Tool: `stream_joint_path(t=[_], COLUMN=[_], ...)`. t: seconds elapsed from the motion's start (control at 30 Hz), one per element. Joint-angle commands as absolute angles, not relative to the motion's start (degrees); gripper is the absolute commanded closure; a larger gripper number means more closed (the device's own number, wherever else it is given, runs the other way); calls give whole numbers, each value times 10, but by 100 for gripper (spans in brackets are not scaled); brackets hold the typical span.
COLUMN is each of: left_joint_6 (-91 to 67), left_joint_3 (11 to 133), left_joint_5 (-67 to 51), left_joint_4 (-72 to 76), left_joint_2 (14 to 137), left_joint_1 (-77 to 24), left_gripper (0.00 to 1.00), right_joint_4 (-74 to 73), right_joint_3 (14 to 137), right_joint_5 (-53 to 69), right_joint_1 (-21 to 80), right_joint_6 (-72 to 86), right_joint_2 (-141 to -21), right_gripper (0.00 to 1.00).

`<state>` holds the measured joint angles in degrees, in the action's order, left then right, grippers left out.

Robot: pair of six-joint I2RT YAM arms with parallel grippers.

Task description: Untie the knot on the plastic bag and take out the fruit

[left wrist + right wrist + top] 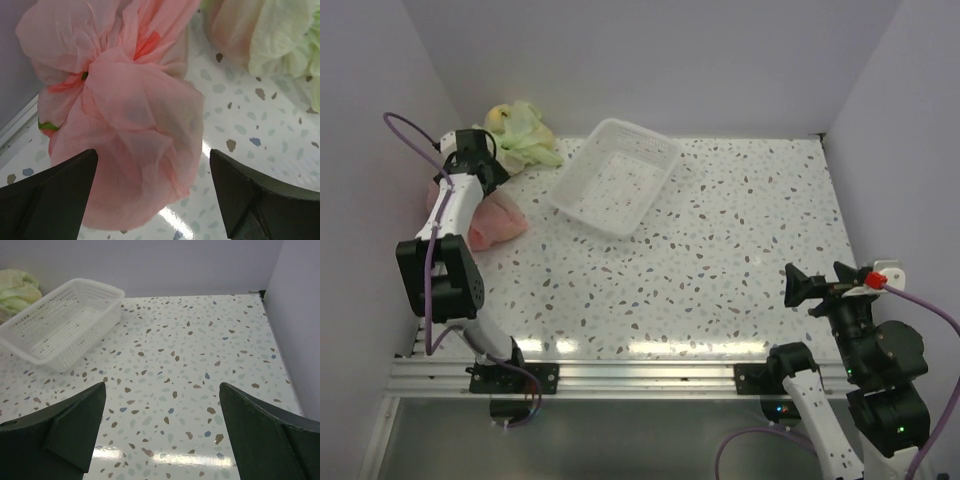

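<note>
The left claw (152,155) stood wide open and empty, its jaws either side of the near bulge of the bag (135,125) without pinching it. The bag lay by the left wall, just beside the green bag (280,40). Beyond the claw its folds gathered into what looked like the knot (107,57). Red and green patches of fruit (147,45) showed through the plastic. To do this well, the claw should reach past the bulge and close on the knot's loose plastic alone, not on fruit. The right claw (161,390), also wide open and empty, hung over the table (200,365), well apart from the bag. It would likely not be needed to steady the bag.
</note>
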<state>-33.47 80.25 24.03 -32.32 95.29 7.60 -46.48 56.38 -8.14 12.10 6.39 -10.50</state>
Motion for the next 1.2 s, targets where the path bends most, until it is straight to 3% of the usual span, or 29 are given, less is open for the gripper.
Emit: stream_joint_path(t=[0.0, 0.13, 0.23, 0.27, 0.37, 0.67, 0.93, 1.17], left_joint_6=[-358, -360, -351, -347, -319, -232, -208, -193], left_joint_3=[842, 841, 824, 816, 803, 875, 1026, 1109], left_joint_5=[263, 265, 264, 265, 265, 253, 166, 54], left_joint_4=[-306, -315, -303, -296, -284, -333, -413, -420], left_joint_2=[1015, 1055, 1049, 1032, 999, 890, 849, 913], left_joint_1=[111, 125, 126, 126, 124, 34, -181, -380], left_gripper=[0, 4, 52, 80, 100, 100, 100, 100], right_joint_4=[-462, -468, -469, -470, -473, -489, -532, -571], right_joint_3=[561, 561, 562, 562, 566, 606, 657, 703], right_joint_5=[-75, -75, -71, -71, -83, -112, -107, -128], right_joint_1=[124, 124, 125, 125, 124, 125, 124, 124], right_joint_6=[52, 47, 44, 44, 47, 52, 70, 83], right_joint_2=[-122, -127, -135, -137, -150, -205, -271, -336], right_gripper=[1, 1, 1, 1, 1, 1, 1, 1])
